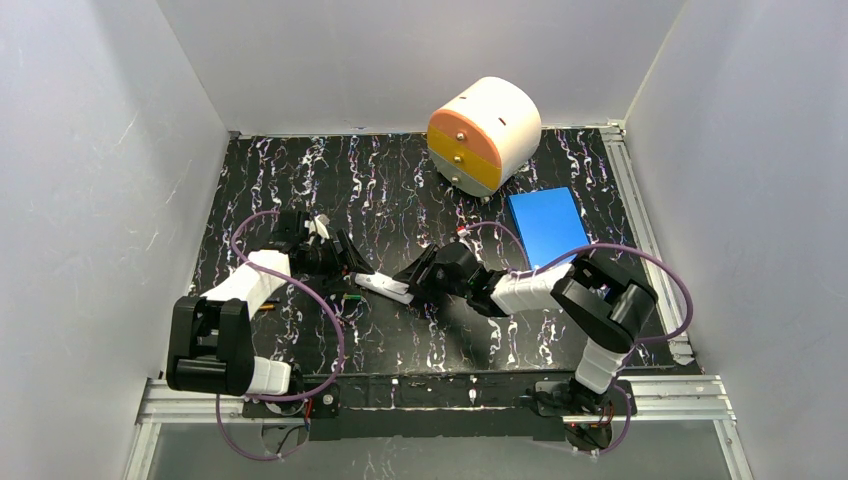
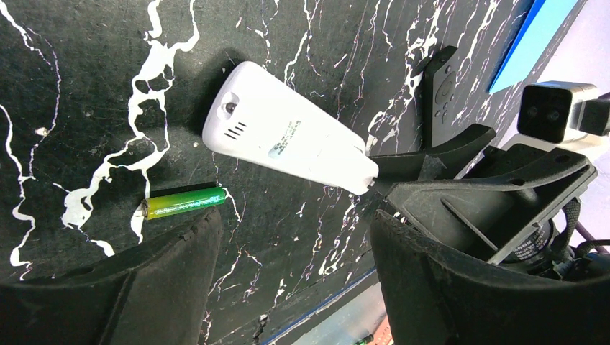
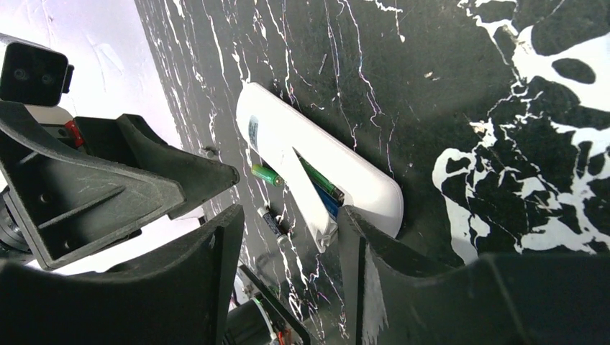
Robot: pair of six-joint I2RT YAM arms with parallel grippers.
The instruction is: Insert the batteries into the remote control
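The white remote control (image 1: 383,286) lies on the black marbled table. Seen from the right wrist, the remote control (image 3: 363,180) has its compartment open, with a green battery (image 3: 321,180) in it and the lid (image 3: 311,208) tilted up. Beside it on the table lie a loose green battery (image 3: 267,175) and a dark blue battery (image 3: 272,222). My right gripper (image 3: 288,241) is open and empty, its right finger against the remote's end. My left gripper (image 2: 295,266) hangs open and empty above the table, short of the remote control (image 2: 288,140), its left finger beside a green battery (image 2: 185,203).
A round cream, orange and yellow drawer box (image 1: 485,135) stands at the back, a blue box (image 1: 545,225) to its right. A black remote (image 2: 440,90) lies beyond the white one. White walls close three sides; metal rails run along the right and near edges.
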